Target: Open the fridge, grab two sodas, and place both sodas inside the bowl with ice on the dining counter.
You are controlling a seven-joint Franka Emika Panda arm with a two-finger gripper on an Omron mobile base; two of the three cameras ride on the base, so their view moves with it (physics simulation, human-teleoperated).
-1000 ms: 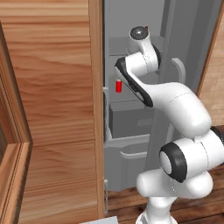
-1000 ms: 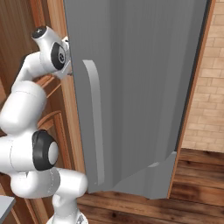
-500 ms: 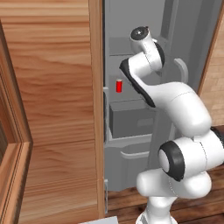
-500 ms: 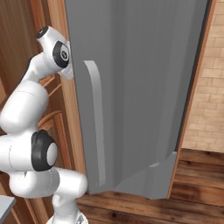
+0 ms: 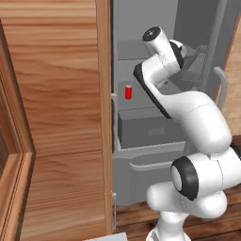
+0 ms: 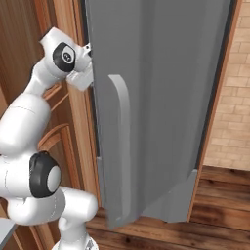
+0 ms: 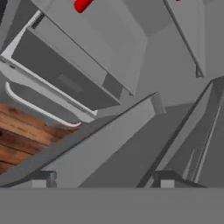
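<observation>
The fridge (image 5: 150, 127) stands open, its grey door (image 6: 161, 97) with the long bar handle (image 6: 122, 146) swung out to the right. A small red can (image 5: 128, 92) stands on a shelf at the left of the fridge, above the drawer (image 5: 148, 128). In the hand view the can (image 7: 83, 4) sits at the top edge and the drawer (image 7: 65, 78) lies below it. My gripper (image 7: 103, 180) is open and holds nothing, in front of the fridge to the right of the can and close to the door's inner side. The brown bottle, bowl, ice and dining counter are out of view.
A tall wooden cabinet panel (image 5: 56, 103) flanks the fridge on the left. Wooden floor (image 6: 195, 219) runs below the door, and a brick wall (image 6: 229, 112) stands to the right. My arm (image 5: 188, 108) fills the space in front of the fridge's lower shelves.
My hand has swung to the right, away from the red can and towards the door's inner side. The fridge door has opened wider.
</observation>
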